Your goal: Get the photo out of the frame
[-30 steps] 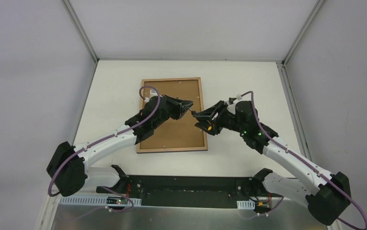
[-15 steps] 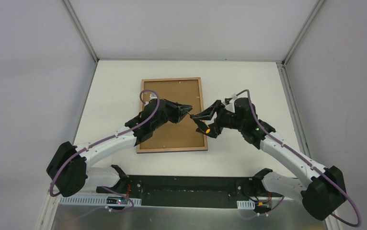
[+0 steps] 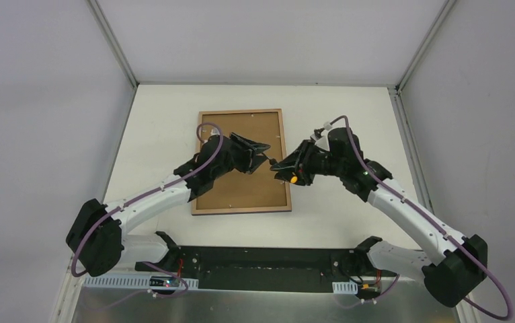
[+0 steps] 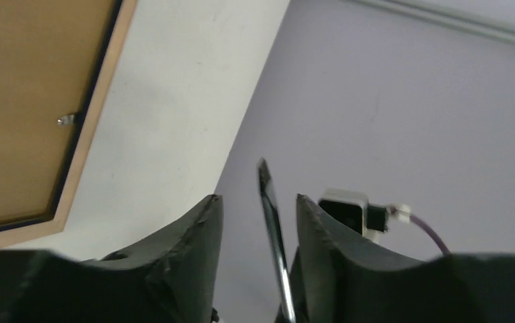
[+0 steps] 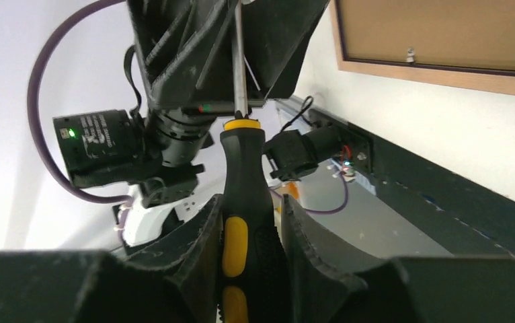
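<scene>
**Top view.** One frame lies face down near the middle of the bench, slightly towards the left edge. Its brown backing board faces up and is in place, so I judge the photo is not yet out. Two arms meet above the frame's right rim. The right pincer carries one screwdriver, and the left pincer faces it.

**Left wrist view.** The left pincer's jaws stand apart, straddling the screwdriver's shaft with a gap on each side. This looks like a handover. One metal tab shows on the board.

**Right wrist view.** The right pincer is clamped on the black-and-yellow handle. One tab shows here too. The tool is probably meant for levering such tabs.
</scene>
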